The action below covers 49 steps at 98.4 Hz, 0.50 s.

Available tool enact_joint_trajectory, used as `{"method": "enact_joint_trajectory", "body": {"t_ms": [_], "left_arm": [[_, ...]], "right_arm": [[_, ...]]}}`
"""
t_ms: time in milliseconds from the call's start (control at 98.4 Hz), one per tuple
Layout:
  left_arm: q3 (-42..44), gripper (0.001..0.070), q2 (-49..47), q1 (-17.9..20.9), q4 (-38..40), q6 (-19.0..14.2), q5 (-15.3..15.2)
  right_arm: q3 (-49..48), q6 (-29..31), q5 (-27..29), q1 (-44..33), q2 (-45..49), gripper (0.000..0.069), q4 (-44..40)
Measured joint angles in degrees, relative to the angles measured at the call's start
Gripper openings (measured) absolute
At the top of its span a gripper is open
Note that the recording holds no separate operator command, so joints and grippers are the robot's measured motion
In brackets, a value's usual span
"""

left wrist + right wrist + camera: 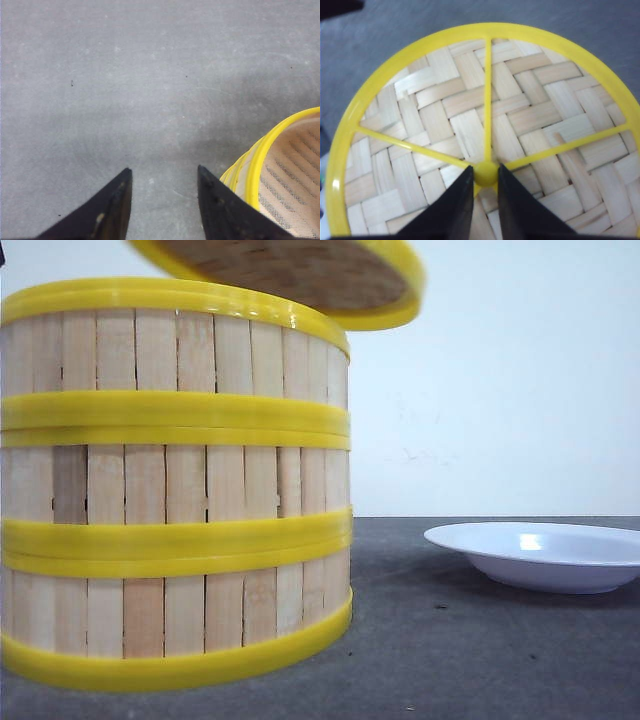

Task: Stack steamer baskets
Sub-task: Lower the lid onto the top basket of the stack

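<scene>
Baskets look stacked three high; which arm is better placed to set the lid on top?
The right. Its gripper is shut on the lid's knob, and the front view shows the lid tilted just above the stacked baskets. The left gripper is open and empty beside the stack, over bare table.

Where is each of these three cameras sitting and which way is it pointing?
Front view: low at table height, facing forward at the stacked baskets, the tilted lid above them and a white plate; no robot parts show.
Left wrist view: on the left arm, looking down at the grey table and a basket rim; the left gripper shows, jaws open.
Right wrist view: on the right arm, looking down on the lid; the right gripper grips its knob.
Shared: front and right wrist views both show the lid.
</scene>
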Motion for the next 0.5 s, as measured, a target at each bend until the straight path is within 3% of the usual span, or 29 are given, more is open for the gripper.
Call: {"method": "enact_joint_trajectory", "body": {"t_ms": [498], "left_arm": [[0.0,0.0235,0.0,0.0,0.0,0.0,0.0]], "right_arm": [[0.6,-1.9,3.1,6.2,5.1,0.0063,1.2]]}}
